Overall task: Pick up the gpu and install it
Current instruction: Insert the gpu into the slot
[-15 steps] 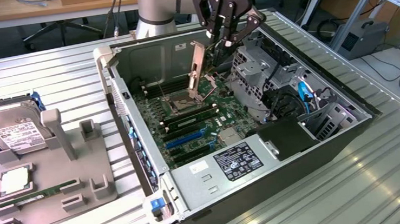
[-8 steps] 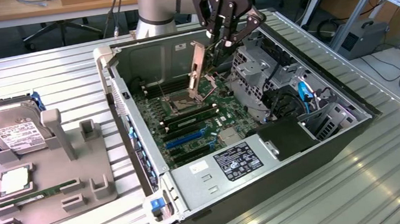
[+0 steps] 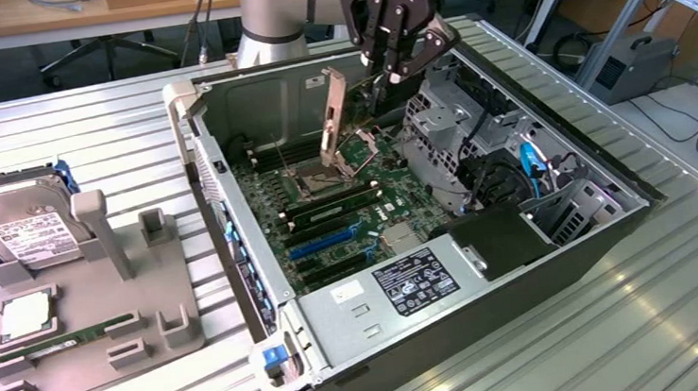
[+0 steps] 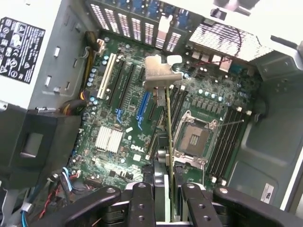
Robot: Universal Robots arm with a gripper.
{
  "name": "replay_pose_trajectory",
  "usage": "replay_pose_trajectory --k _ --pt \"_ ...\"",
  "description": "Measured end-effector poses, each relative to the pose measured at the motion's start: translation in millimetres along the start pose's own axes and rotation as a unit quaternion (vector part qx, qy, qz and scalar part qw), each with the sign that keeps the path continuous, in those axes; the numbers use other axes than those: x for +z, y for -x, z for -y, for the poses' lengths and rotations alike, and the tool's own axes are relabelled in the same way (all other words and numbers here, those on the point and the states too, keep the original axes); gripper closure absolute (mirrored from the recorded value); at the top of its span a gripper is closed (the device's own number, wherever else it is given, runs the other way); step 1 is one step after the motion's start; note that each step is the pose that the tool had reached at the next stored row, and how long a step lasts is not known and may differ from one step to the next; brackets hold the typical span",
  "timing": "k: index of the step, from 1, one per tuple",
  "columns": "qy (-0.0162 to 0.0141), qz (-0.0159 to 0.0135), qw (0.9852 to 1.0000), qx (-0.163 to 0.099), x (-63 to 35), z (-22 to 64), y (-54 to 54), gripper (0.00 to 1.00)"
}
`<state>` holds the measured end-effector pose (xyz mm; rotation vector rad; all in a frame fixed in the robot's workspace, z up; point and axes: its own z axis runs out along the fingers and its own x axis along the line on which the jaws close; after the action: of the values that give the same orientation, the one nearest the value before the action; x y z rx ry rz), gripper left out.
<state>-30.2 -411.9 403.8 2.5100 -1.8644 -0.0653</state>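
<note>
My pincer (image 3: 391, 70) is closed on the gpu (image 3: 339, 111), which hangs edge-down above the motherboard (image 4: 189, 104) inside the open computer case (image 3: 605, 230) on the desk (image 3: 90, 123). To do this well, I think I must keep the card straight, put its bracket (image 4: 158, 73) toward the rear slot openings, and lower it slowly over the blue slot (image 4: 142, 106).

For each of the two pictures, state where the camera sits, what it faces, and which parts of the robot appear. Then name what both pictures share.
Exterior view: off the arm, raised, looking down at the open computer case on the slatted table; the arm and gripper show, holding the gpu above the motherboard.
Wrist view: on the wrist, facing down into the case; the fingers show, clamping the gpu edge-on.
Shared: gpu, motherboard, case, gripper.
</note>
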Motion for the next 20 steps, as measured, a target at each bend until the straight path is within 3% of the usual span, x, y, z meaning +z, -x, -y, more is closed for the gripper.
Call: replay_pose_trajectory --k 5,8,11,15,16,20 --pt "-0.0010 0.0015 0.9991 0.041 1.3 0.0 0.0 0.73" --pt "-0.0017 0.0025 0.9977 0.068 2.3 0.1 0.0 0.73" --pt "-0.0024 0.0035 0.9953 0.096 3.4 0.2 -0.1 0.73" --pt "-0.0038 0.0056 0.9877 0.156 5.7 0.2 -0.1 0.73" --pt "-0.0040 0.0058 0.9867 0.162 5.8 0.3 -0.1 0.73" --pt "-0.0041 0.0059 0.9866 0.163 5.8 0.2 -0.1 0.73"
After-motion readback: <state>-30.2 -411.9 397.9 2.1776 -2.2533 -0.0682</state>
